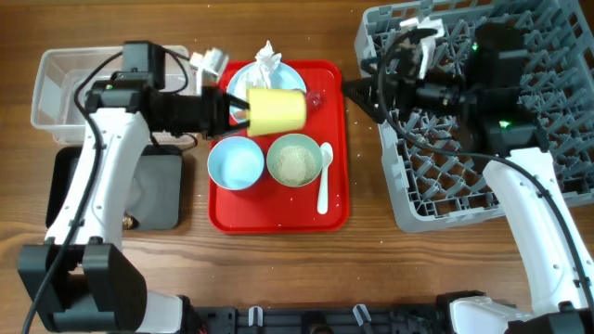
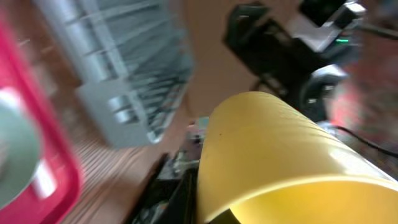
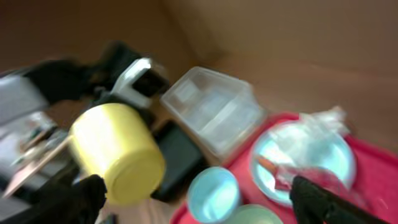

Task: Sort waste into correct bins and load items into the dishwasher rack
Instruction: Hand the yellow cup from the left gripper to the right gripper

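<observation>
Our left claw (image 1: 237, 111) clamps the yellow cup (image 1: 277, 109) on its side above the red tray (image 1: 278, 218), centre top of the overhead frame, probably to pass it across. Our right claw (image 1: 355, 91) gapes wide and empty beside the dishwasher rack (image 1: 557, 56).

The small yellow cup (image 1: 276, 109) hangs tipped on its side over the edge of the light blue plate (image 1: 239, 82).

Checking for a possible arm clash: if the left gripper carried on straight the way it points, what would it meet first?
Probably the open right gripper, facing it beyond the red tray; the yellow cup held by the left gripper would touch first. Heights unclear.
</observation>
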Motion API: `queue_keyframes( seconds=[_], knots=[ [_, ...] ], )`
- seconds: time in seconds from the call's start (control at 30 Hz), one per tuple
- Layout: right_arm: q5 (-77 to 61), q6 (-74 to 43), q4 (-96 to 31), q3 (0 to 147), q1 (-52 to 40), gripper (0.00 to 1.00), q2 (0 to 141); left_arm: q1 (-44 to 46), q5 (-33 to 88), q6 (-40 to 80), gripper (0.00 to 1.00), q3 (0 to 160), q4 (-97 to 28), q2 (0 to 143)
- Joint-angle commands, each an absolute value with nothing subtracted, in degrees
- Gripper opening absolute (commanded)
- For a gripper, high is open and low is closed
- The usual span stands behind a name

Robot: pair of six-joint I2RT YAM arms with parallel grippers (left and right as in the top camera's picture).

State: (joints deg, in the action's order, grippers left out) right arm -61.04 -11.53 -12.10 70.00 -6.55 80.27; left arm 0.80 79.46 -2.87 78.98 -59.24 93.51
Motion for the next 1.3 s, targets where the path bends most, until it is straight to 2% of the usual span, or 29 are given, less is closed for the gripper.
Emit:
queue_keyframes(
  seconds=[0.0, 0.2, 0.27, 0.4, 0.57, 0.67, 0.73, 0.87, 0.9, 0.97, 1.1, 1.2, 1.27],
  knots=[
    [-70.81, -15.27, -7.27, 70.5, -9.72, 1.0, 79.72, 1.02, 90.32, -6.66, 0.04, 79.53, -58.63, 93.1],
    [-69.49, -13.56, -5.3, 70.48, -17.98, 1.0, 83.02, 2.94, 90.32, -6.66, 0.04, 79.53, -57.58, 93.08],
    [-69.47, -13.74, -3.53, 70.48, -20.56, 0.97, 84.25, 3.66, 90.32, -6.66, 0.04, 79.53, -56.84, 93.1],
    [-69.45, -14.37, -0.3, 70.48, -23.62, 0.82, 85.52, 4.93, 90.32, -6.68, 0.04, 79.53, -56.05, 93.1],
    [-68.88, -18.24, 5.78, 70.48, -23.62, 0.7, 85.52, 5.15, 90.17, -6.7, 0.04, 79.53, -55.92, 93.1],
    [-68.88, -18.48, 5.96, 70.48, -23.62, 0.58, 85.52, 5.15, 90.17, -6.7, 0.04, 79.53, -55.9, 93.1],
    [-68.95, -18.92, 5.96, 70.48, -23.62, 0.56, 85.52, 5.15, 90.13, -7.01, 0.09, 79.53, -55.92, 93.1],
    [-69.12, -19.7, 5.89, 70.5, -21.39, 0.54, 85.38, 5.15, 84.36, -7.09, 0.41, 79.53, -55.94, 93.1],
    [-69.14, -19.73, 5.65, 70.5, -20.58, 0.53, 85.32, 5.15, 83.07, -7.09, 0.45, 79.53, -55.94, 93.1],
    [-69.54, -19.59, 3.11, 70.5, -16.58, 0.53, 84.51, 5.15, 78.89, -7.07, 0.49, 79.53, -56.03, 93.1],
    [-67.88, -14.46, -10.33, 70.5, -7.22, 0.53, 82.43, 5.15, 68.49, -7.03, 0.48, 79.53, -56.6, 93.1],
    [-60.82, -9.63, -20.73, 70.5, -2.31, 0.53, 80.27, 5.15, 61.08, -5.43, 0.48, 79.53, -56.58, 93.1],
    [-50.04, -7.2, -29.3, 70.52, 0.51, 0.52, 77.32, 5.15, 53.28, -3.14, 0.48, 79.53, -56.6, 93.1]
  ],
)
